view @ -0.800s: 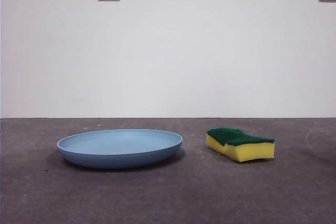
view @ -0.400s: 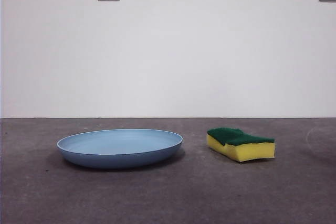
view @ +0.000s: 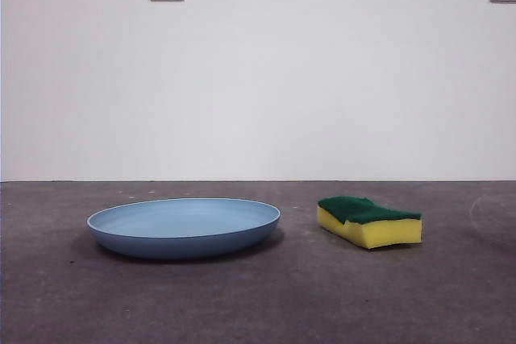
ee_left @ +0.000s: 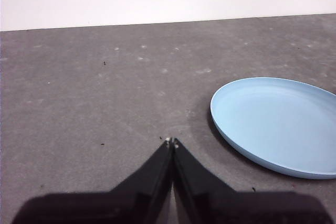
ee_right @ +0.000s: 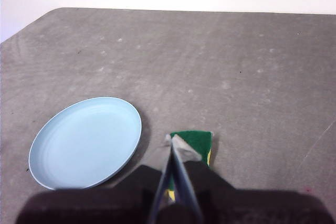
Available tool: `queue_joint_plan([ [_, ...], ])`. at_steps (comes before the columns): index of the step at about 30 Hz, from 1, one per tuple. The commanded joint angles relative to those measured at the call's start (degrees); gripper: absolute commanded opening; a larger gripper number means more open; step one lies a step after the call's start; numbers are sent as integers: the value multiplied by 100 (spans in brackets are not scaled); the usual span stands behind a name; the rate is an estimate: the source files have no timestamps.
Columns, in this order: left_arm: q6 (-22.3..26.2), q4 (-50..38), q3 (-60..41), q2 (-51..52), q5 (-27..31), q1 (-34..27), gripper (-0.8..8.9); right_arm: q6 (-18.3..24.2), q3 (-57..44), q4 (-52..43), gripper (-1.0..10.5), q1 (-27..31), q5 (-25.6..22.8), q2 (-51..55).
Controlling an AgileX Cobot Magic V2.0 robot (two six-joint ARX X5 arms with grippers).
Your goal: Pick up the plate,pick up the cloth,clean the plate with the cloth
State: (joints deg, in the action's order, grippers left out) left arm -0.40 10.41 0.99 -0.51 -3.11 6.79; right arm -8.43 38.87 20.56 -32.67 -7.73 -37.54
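The dark grey, matte, faintly speckled tabletop [view: 266, 304] carries two items. The large, shallow, round light-blue plate [view: 184, 227] with a low raised rim rests flat on the tabletop, upright and empty. The small yellow foam sponge [view: 369, 221] with a dark green scouring top and wavy sides lies flat on the tabletop near the plate, green face up. The two items do not touch; bare tabletop separates them.

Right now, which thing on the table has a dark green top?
The cloth, a small yellow block with a dark green upper layer. The plate lying apart beside it is plain light blue all over.
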Motion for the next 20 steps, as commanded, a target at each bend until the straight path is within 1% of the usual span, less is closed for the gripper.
queue_joint_plan([
  [1, 59, 0, -72, 7, 4, -15, -3, -70, -46, -33, 1, -2, -13, 7],
  [13, 59, 0, -72, 7, 4, -15, -3, -63, -46, -33, 2, -2, -15, 7],
  [16, 59, 0, -72, 7, 4, -15, -3, 214, -48, -31, 1, 9, -24, 85],
  [18, 59, -2, -72, 7, 4, -15, -3, 481, -52, -31, 1, 140, -203, 190],
  [20, 59, 0, -72, 7, 7, -15, -3, 988, -98, -37, 1, 444, -271, 339],
])
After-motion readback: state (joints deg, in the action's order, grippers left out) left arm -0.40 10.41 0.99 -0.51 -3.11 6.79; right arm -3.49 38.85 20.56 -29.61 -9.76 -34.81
